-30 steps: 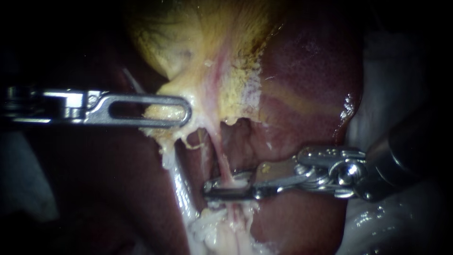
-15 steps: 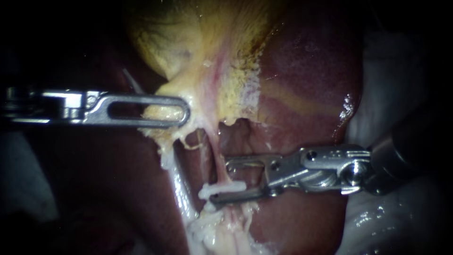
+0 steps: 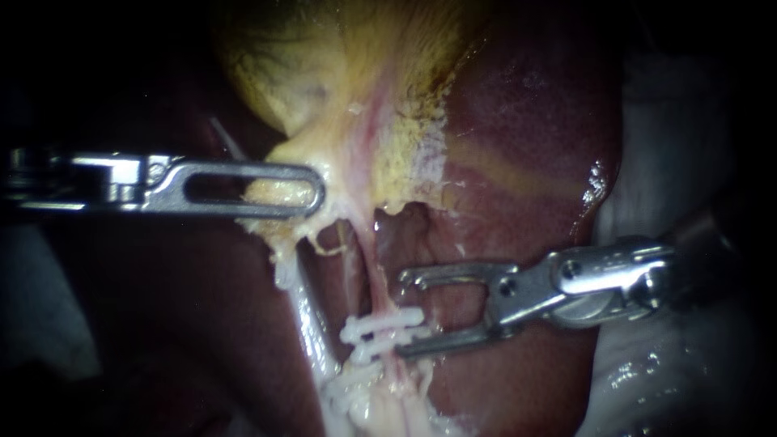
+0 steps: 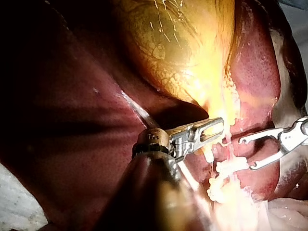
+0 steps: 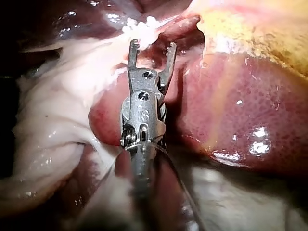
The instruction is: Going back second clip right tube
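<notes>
R tool [image 3: 401, 315] back from clip [image 3: 380, 330]

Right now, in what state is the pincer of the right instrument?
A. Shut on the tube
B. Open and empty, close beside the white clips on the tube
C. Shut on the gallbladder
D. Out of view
B: the right instrument's pincer shows a clear gap and holds nothing. Its tips are close beside the white clips, which sit across the tube.

light central | edges black (endoscope view) | glare spots on wet liver [image 3: 526, 137]
</notes>
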`<state>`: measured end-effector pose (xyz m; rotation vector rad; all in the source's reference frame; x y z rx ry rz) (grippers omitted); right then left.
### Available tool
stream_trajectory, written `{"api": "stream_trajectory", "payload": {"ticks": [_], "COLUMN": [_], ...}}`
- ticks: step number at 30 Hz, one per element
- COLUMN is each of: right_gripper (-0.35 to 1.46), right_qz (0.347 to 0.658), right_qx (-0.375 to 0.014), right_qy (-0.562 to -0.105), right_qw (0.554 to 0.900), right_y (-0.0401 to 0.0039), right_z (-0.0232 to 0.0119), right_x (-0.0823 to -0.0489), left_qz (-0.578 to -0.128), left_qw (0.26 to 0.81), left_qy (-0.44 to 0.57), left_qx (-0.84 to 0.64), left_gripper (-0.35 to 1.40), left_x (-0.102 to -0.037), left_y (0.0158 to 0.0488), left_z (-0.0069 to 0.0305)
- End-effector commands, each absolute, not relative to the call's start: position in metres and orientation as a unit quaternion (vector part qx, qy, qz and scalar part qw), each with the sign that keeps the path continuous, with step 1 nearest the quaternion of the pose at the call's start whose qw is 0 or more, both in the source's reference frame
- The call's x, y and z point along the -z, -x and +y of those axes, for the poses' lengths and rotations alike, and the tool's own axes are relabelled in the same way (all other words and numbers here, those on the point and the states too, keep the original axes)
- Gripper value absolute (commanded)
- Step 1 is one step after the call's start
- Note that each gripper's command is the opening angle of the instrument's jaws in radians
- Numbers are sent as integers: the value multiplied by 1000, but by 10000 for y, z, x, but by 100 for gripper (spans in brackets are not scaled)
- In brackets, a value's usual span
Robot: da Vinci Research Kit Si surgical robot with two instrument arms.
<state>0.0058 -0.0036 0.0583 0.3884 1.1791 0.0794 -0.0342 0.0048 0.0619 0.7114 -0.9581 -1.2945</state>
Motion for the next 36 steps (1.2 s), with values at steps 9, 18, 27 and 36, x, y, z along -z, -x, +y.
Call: {"api": "stream_trajectory", "payload": {"ticks": [9, 18, 27, 36], "right_gripper": [50, 50, 50, 50], "right_qz": [564, 570, 571, 572], "right_qx": [-25, -28, -29, -30], "right_qy": [-142, -140, -138, -138], "right_qw": [813, 809, 809, 808], "right_y": [-24, -23, -21, -20], "right_z": [8, 12, 12, 12], "right_x": [-552, -547, -547, -546], "left_qz": [-420, -423, -417, -411], "left_qw": [637, 638, 646, 653], "left_qy": [-311, -307, -305, -305], "left_qx": [567, 566, 562, 558], "left_gripper": [-35, -35, -35, -35], "left_x": [-620, -638, -682, -718], "left_y": [342, 347, 376, 396], "left_z": [48, 46, 48, 45]}}
